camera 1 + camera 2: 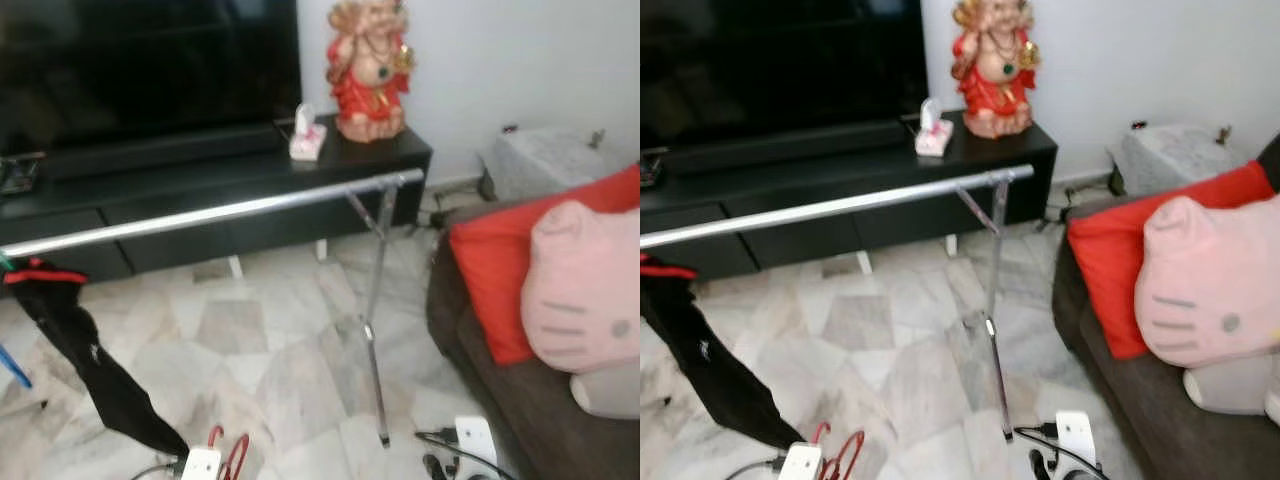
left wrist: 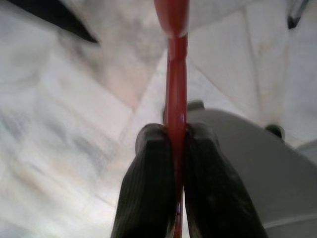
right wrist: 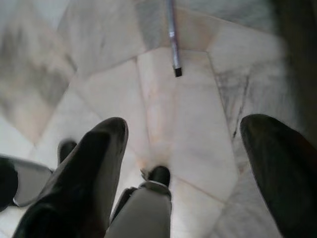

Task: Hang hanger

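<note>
The red hanger (image 2: 176,84) is pinched between your left gripper's (image 2: 177,148) two black fingers (image 2: 148,188), which are closed tight on its thin red bar; in the wrist view the bar runs straight up out of the fingers and is cut off at the frame edge, so you cannot see its hook or its full shape. In the head views only a red curved bit of it (image 1: 232,455) pokes up at the bottom edge, beside a white part of the left arm, low over the marble floor (image 1: 270,340). Your right gripper (image 3: 183,158) hangs over the floor with its fingers (image 3: 89,173) spread wide apart and nothing between them; the foot of the rack's leg (image 3: 173,44) lies on the tiles beyond them. The chrome clothes rail (image 1: 220,212) crosses in front of you, its left end cut off by the frame, with a black garment (image 1: 85,350) with red trim hanging from it at your left. Behind stand a black TV cabinet (image 1: 250,190) with a red and gold figurine (image 1: 370,70), and at your right a sofa with a red cushion (image 1: 500,270) and a pink cat-face cushion (image 1: 585,290), both partly cut off.
</note>
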